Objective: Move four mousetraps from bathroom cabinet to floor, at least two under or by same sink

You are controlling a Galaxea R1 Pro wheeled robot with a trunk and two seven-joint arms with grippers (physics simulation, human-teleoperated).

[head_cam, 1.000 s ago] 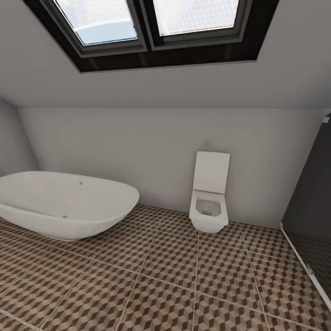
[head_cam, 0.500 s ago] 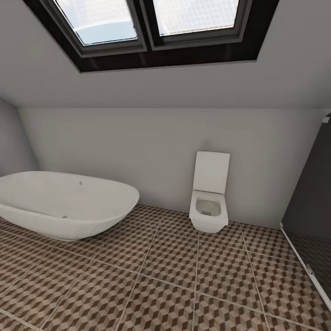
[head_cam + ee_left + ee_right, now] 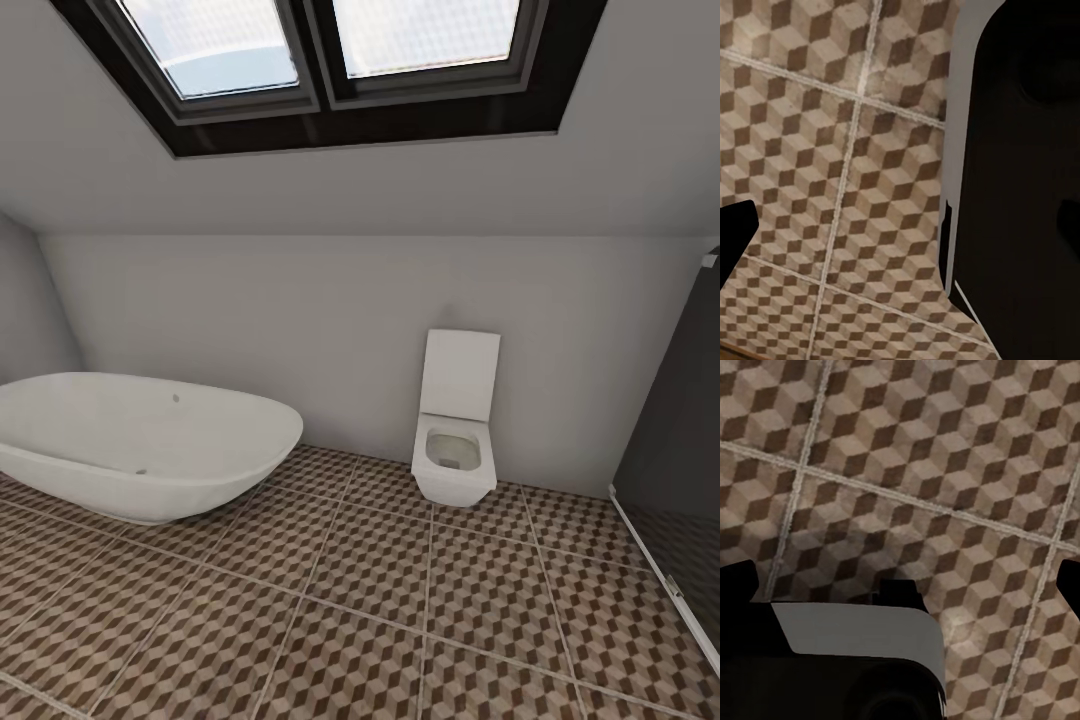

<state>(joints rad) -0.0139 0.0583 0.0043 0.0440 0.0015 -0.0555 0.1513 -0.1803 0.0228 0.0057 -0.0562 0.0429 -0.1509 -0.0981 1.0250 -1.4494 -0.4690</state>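
Observation:
The mousetraps, the cabinet and the sink are out of view. The bathroom floor (image 3: 380, 600) with its brown, beige and white cube pattern spreads ahead of me. In the left wrist view my left gripper (image 3: 900, 225) hangs over the same tiles (image 3: 810, 150), one dark fingertip (image 3: 735, 232) at the picture's edge, nothing held. My right gripper (image 3: 902, 581) is open above the tiles (image 3: 945, 450), its dark fingertips (image 3: 736, 581) wide apart and empty.
A white oval bathtub (image 3: 140, 450) stands at the left. A white square toilet (image 3: 455, 460) sits against the far wall. The dark glass-walled shower (image 3: 680, 470) is at the right. My own black, white-edged base (image 3: 1020, 187) shows beside each gripper (image 3: 832, 675).

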